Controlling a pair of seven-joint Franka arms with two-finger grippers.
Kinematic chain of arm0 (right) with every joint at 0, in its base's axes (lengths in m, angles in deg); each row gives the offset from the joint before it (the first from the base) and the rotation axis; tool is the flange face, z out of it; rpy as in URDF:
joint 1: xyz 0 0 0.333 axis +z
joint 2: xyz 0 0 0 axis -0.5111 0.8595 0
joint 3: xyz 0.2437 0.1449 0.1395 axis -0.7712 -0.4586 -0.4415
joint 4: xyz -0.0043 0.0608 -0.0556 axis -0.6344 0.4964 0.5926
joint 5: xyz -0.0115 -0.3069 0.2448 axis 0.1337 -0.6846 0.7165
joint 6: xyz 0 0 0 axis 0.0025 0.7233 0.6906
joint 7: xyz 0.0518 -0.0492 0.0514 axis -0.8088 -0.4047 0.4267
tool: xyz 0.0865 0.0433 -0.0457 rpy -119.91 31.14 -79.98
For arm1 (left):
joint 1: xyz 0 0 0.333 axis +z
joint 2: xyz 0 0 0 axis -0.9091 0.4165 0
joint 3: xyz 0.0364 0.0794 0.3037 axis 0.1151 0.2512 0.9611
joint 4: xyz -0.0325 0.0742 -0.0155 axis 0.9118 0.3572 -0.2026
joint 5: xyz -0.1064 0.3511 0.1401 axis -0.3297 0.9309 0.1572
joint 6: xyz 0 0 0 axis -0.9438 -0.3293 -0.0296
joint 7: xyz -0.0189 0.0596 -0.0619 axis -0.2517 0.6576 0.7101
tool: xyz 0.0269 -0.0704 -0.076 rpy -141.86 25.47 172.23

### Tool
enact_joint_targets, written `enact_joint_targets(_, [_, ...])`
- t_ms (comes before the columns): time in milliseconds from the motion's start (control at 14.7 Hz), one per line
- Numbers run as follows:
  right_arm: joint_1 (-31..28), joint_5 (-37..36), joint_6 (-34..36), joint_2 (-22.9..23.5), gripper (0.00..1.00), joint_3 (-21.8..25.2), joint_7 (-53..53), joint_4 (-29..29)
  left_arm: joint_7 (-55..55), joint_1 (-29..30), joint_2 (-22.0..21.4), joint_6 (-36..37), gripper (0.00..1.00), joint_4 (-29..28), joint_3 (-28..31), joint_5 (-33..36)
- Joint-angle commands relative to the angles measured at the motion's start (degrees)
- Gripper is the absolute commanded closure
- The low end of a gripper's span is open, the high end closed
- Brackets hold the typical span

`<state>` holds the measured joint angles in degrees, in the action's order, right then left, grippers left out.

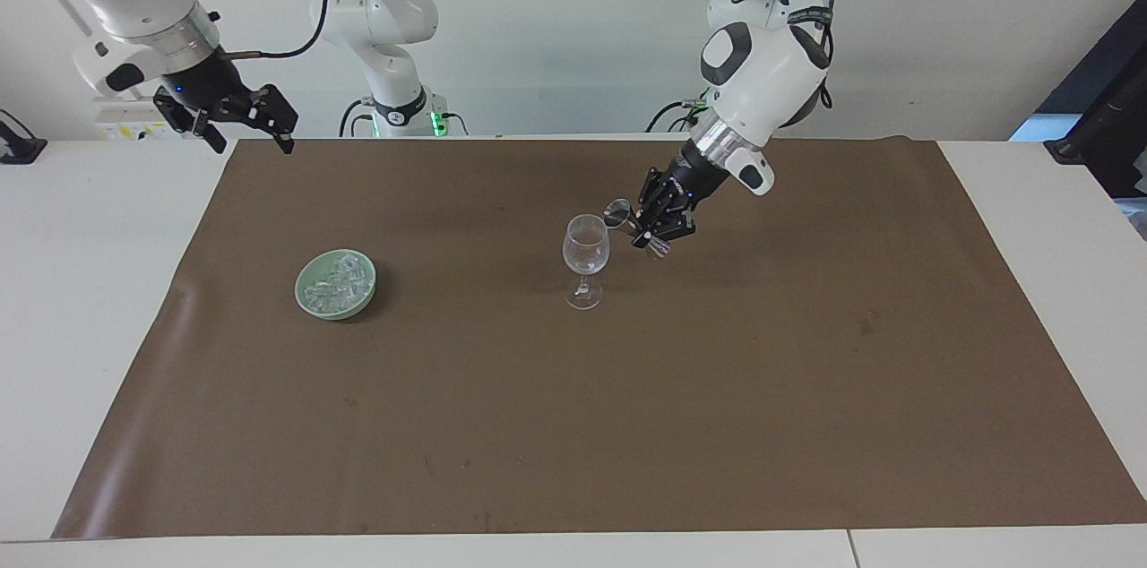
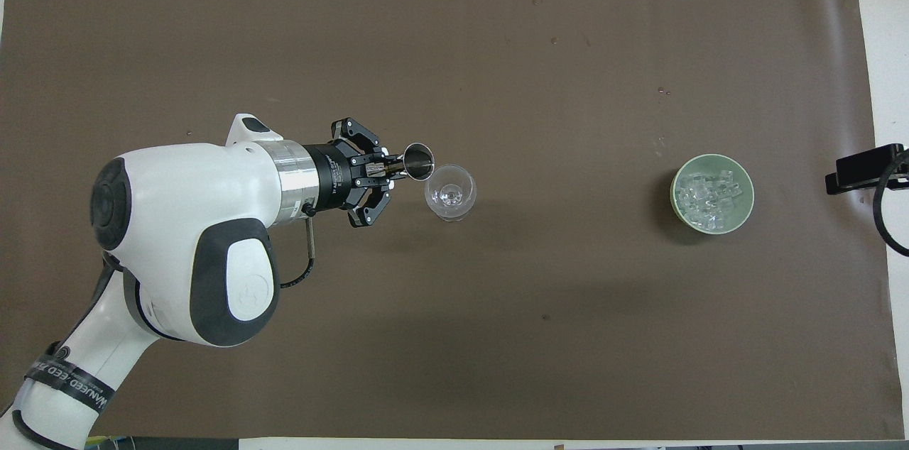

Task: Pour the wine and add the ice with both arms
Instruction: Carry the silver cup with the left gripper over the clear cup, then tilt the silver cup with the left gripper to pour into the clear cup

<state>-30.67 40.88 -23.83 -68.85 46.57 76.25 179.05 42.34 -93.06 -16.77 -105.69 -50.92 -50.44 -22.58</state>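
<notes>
A clear stemmed wine glass (image 1: 584,260) (image 2: 450,192) stands upright at the middle of the brown mat. My left gripper (image 1: 647,224) (image 2: 387,167) is shut on a small steel jigger (image 1: 617,215) (image 2: 418,159) and holds it tilted, its mouth just beside the glass's rim, toward the left arm's end. No liquid shows. A pale green bowl (image 1: 303,300) (image 2: 676,203) holding a heap of clear ice cubes (image 1: 338,280) (image 2: 712,196) sits toward the right arm's end. My right gripper (image 1: 244,123) (image 2: 863,167) waits open and empty, raised over the mat's corner at that end.
The brown mat (image 1: 573,425) (image 2: 454,336) covers most of the white table (image 1: 90,263). The arm bases stand at the table's robot edge.
</notes>
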Motion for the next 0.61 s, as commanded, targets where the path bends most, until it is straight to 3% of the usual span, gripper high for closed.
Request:
enact_joint_targets(0, [-0.9, 0.5, 0.3, -0.8, 0.00, -0.4, 1.3, 0.7, 1.8, -2.0, 0.3, 0.0, 1.00, 0.6, 0.4, 5.9])
enact_joint_targets(545, [-0.9, 0.5, 0.4, -0.8, 0.00, -0.4, 1.3, 0.7, 9.9, -3.9, 0.2, 2.6, 1.00, 1.2, 0.2, 29.3])
